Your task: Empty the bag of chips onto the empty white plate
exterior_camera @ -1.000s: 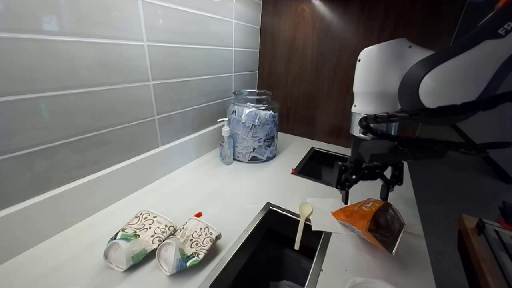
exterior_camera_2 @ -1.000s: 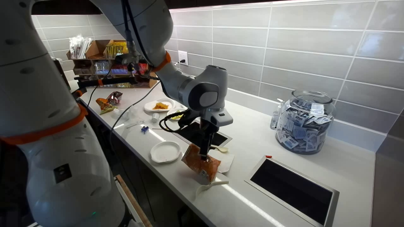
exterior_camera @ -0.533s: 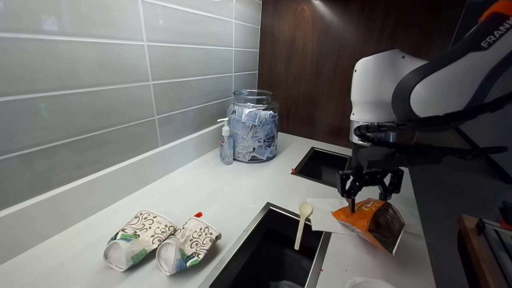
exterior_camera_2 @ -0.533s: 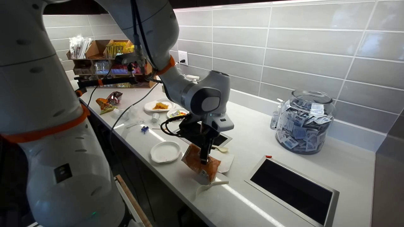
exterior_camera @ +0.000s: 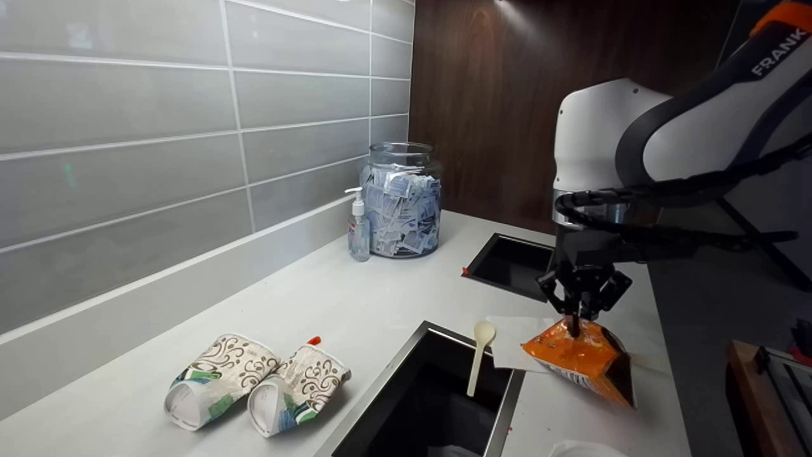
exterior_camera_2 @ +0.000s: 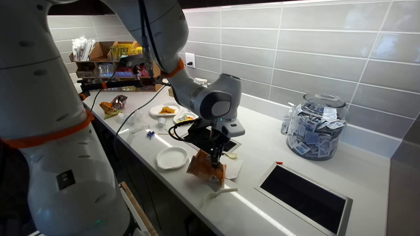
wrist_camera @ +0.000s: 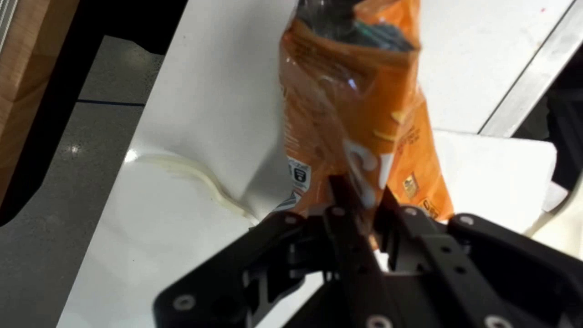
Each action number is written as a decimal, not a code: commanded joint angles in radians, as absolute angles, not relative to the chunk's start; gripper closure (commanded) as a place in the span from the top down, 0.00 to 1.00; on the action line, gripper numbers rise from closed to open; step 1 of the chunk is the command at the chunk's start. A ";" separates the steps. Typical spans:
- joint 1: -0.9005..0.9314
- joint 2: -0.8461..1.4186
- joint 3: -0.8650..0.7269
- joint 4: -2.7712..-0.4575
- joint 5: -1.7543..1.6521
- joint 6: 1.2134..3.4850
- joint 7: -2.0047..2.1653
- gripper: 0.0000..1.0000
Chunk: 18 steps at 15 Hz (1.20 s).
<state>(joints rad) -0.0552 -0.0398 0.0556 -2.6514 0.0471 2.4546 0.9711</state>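
The bag of chips [exterior_camera: 564, 355], orange and crinkled foil, lies tilted on the counter in both exterior views. My gripper [exterior_camera_2: 215, 164] comes down on it from above. In the wrist view the fingers of the gripper [wrist_camera: 363, 193] have drawn close together, with a fold of the bag [wrist_camera: 337, 105] pinched between them. Its dark mouth faces away from the fingers, and the contents cannot be made out. The empty white plate [exterior_camera_2: 172, 158] sits beside the bag, near the counter's front edge; only its rim [exterior_camera: 585, 449] shows at the bottom of an exterior view.
A pale spoon [exterior_camera_2: 213, 195] and a white napkin [exterior_camera_2: 233, 167] lie close to the bag. Another spoon [exterior_camera: 481, 346] rests over a dark counter opening [exterior_camera: 431, 393]. Farther off are filled plates [exterior_camera_2: 167, 110], a glass jar [exterior_camera_2: 318, 131] and two patterned paper cups.
My gripper has lowered slightly, and its fingers have gone from wide apart to nearly together on the bag. The bag has been squeezed, turned a little, and its mouth looks narrower.
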 commanded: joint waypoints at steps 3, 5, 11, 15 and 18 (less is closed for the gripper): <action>-0.045 -0.081 0.029 -2.648 0.037 2.460 0.993 0.00; -0.040 -0.111 0.028 -2.647 0.067 2.459 0.948 0.00; 0.039 -0.233 0.038 -2.674 0.342 2.498 0.605 0.00; 0.047 -0.223 0.061 -2.640 0.377 2.468 0.550 0.01; 0.060 -0.243 0.066 -2.652 0.393 2.468 0.523 0.01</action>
